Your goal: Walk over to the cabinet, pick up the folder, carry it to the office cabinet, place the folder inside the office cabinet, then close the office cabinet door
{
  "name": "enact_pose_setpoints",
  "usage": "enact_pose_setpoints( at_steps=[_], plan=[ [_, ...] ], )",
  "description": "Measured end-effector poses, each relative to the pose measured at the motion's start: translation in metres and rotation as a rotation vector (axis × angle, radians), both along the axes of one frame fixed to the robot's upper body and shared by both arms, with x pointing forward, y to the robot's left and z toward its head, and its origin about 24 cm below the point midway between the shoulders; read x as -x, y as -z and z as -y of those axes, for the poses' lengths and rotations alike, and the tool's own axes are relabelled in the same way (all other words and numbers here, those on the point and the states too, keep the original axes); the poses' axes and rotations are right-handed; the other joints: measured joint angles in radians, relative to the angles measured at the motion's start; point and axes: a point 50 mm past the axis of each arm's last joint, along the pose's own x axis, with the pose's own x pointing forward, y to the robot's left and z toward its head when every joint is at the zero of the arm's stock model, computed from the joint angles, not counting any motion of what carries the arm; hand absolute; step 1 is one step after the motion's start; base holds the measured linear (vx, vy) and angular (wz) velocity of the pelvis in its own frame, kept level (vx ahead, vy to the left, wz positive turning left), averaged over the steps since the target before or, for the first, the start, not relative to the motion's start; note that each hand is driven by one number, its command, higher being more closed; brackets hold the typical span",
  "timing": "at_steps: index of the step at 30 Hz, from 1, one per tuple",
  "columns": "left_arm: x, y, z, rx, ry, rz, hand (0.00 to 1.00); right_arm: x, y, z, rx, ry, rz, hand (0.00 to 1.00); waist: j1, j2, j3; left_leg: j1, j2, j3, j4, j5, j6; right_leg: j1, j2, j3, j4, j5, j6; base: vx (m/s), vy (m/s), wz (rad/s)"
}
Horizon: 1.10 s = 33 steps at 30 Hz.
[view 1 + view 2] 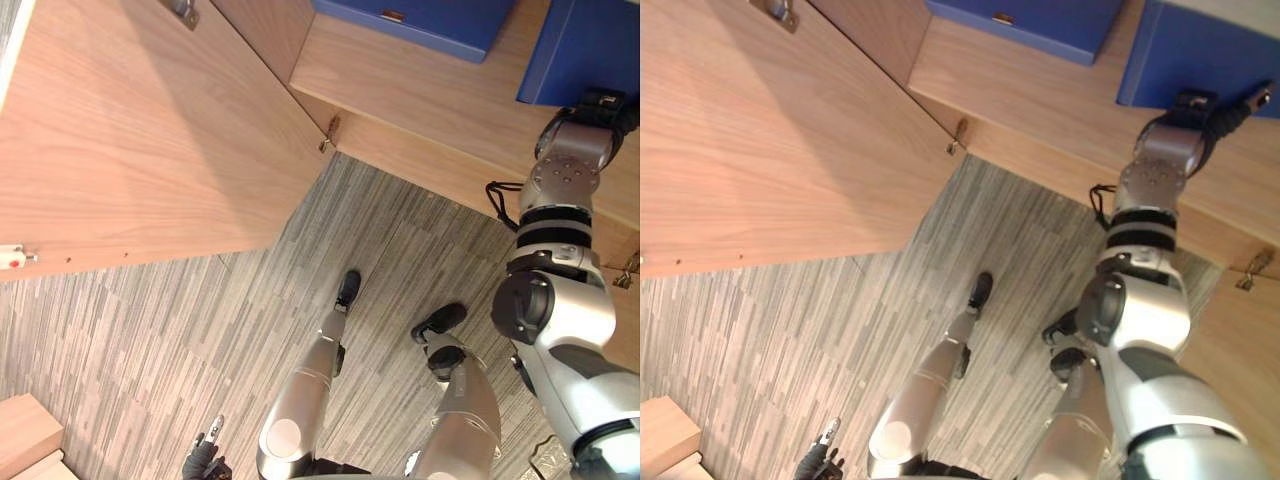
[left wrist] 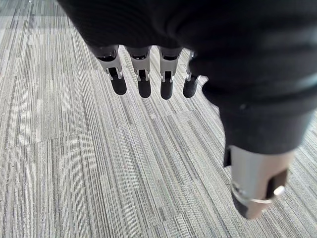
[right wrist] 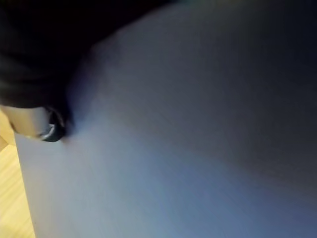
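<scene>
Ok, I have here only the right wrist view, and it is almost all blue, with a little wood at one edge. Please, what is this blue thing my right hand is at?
Observer: It is a blue folder that sits on the wooden shelf of the cabinet. The right hand is up against the side of it that faces the robot.
Operator: Thank you. And the left hand, is it free or does it carry something?
Observer: It is free. The left hand hangs low over the carpet with its fingers straight, and it holds nothing.
</scene>
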Motion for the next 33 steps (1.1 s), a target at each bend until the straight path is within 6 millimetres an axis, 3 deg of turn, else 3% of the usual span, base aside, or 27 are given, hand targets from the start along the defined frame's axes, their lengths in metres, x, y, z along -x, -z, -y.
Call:
enact_pose_setpoints(
  at_steps=[16, 30, 32, 33],
  plan=[
    [-0.005, 0.001, 0.006, 0.008, -0.011, -0.012, 0.00, 0.012, -0.008, 0.019, -0.076, 0.081, 0.034, 1.00, 0.010, 0.020, -0.015, 0.006, -0.012, -0.035, -0.070, 0.046, -0.005, -0.015, -0.030, -0.022, 0.031, -0.016, 0.001, 0.00, -0.071, 0.07],
    [-0.009, 0.003, 0.010, 0.022, -0.009, -0.018, 0.00, 0.012, -0.009, 0.017, -0.051, 0.084, 0.017, 1.00, 0.003, 0.030, -0.024, 0.011, -0.013, -0.033, -0.070, 0.051, -0.007, -0.016, -0.036, -0.019, 0.042, -0.020, 0.000, -0.01, -0.081, 0.00],
    [-0.014, 0.003, 0.011, 0.023, -0.007, -0.010, 0.00, 0.010, -0.009, 0.013, -0.034, 0.073, 0.009, 1.00, 0.002, 0.030, -0.024, -0.009, -0.019, -0.028, -0.023, 0.029, -0.005, -0.021, -0.036, -0.009, 0.048, -0.019, 0.000, -0.02, -0.078, -0.07],
    [-0.017, 0.003, 0.011, 0.025, -0.006, -0.007, 0.00, 0.007, -0.010, 0.006, -0.003, 0.057, 0.000, 1.00, 0.002, 0.029, -0.024, -0.060, -0.027, -0.019, 0.084, -0.024, -0.001, -0.033, -0.033, 0.005, 0.058, -0.018, -0.002, -0.03, -0.057, -0.22]
  ],
)
